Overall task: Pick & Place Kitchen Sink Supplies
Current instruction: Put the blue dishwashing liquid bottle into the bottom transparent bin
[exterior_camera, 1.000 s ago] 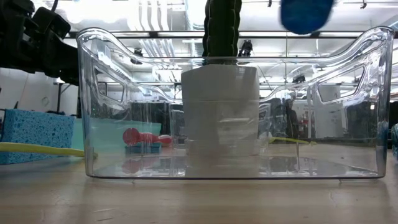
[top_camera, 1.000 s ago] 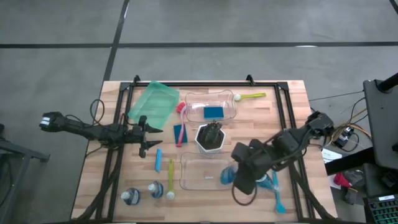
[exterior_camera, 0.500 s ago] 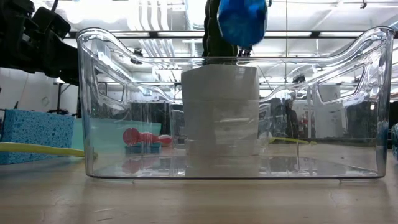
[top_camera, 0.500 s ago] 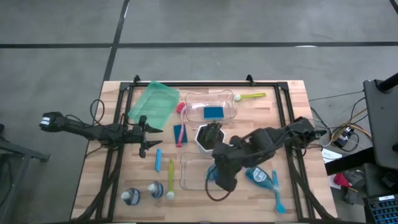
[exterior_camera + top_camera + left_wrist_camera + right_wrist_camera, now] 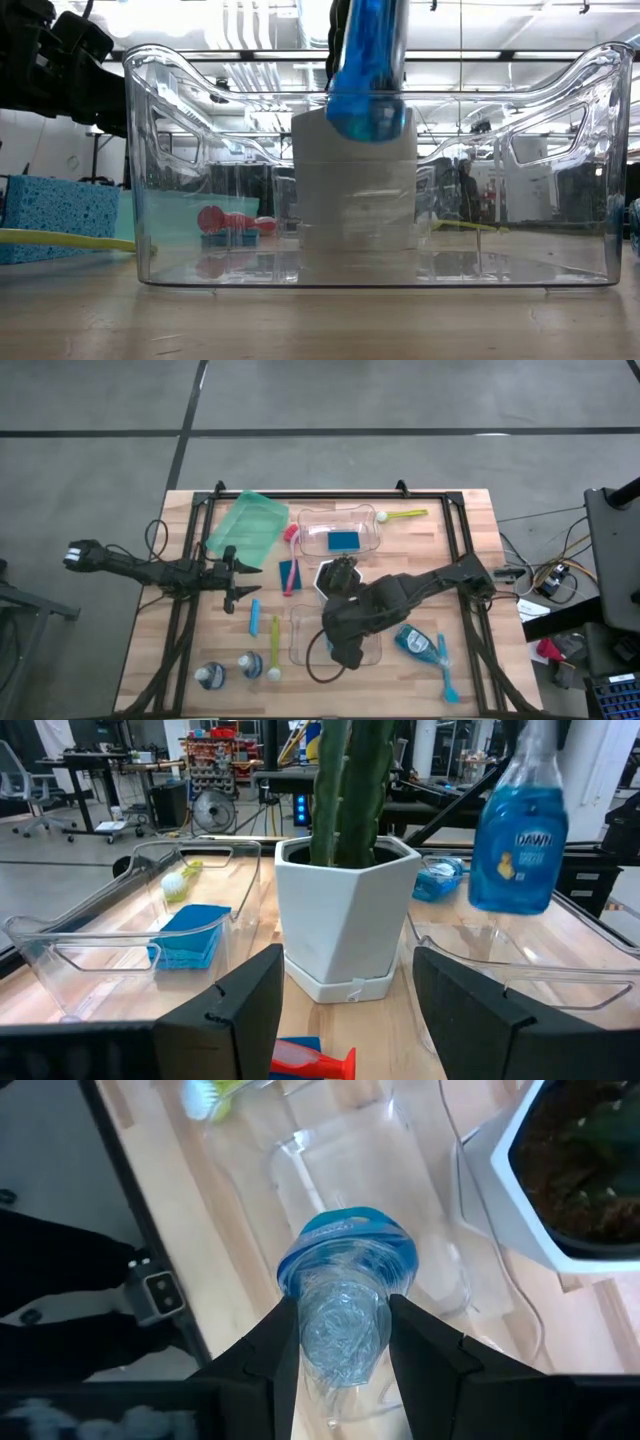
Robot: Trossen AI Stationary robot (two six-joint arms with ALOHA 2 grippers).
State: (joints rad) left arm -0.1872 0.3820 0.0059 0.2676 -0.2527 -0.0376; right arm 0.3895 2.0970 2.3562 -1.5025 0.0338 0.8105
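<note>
One bottle of blue liquid (image 5: 367, 70) hangs in our right pincer (image 5: 340, 1342), clamped by its top, over the near clear bin (image 5: 150, 170). Next we probably lower and release. Our left pincer (image 5: 228, 572) waits open near the green tray (image 5: 245, 525).

A clear plastic bottle of blue liquid (image 5: 518, 845) bears white lettering; the white hexagonal pot (image 5: 345, 925) holds a dark green plant (image 5: 345, 782); a mint-green tray (image 5: 246, 526) sits upper left on the pale wooden table (image 5: 470, 520)

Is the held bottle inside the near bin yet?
Not yet: the bottle hangs in the right hand, base level with the bin's rim.
</note>
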